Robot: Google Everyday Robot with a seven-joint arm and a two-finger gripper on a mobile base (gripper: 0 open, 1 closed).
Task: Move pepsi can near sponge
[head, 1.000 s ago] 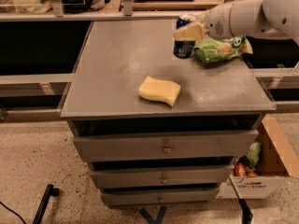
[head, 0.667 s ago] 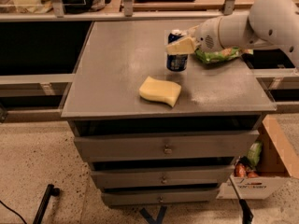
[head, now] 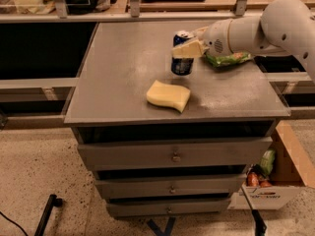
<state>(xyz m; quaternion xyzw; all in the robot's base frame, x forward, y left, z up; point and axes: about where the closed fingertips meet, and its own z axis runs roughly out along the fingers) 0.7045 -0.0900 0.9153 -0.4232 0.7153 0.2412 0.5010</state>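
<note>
Gripper (head: 183, 51) is clamped on the pepsi can (head: 182, 66), up near its top, coming in from the right. You only really see one pale finger (head: 187, 48) lying across the front of the can. The other one is behind it, so I'm going by the grip looking snug rather than seeing both sides. That finger also covers the upper bit of the label.

The can is upright over the back-middle of the cabinet top (head: 123, 73), just behind and a touch to the right of the sponge (head: 168, 96). They're near each other but not touching; there's a strip of bare grey between them. I honestly can't tell if the can's base is sitting on the surface or hanging just off it.

The green snack bag (head: 229, 59) is mostly tucked behind the wrist, only its lower edge pokes out. The white arm (head: 278, 26) runs off the right side of the shot. Down on the floor, the cardboard box (head: 290, 167) is cut off by the right edge too, and the stuff inside is too murky to name. Same with the clutter along the very top.

Compared to a second ago, the can was further back and right, pretty much pressed against the snack bag. Now it's come left and forward, clear of the bag and closer to the sponge. The sponge and bag haven't budged.
</note>
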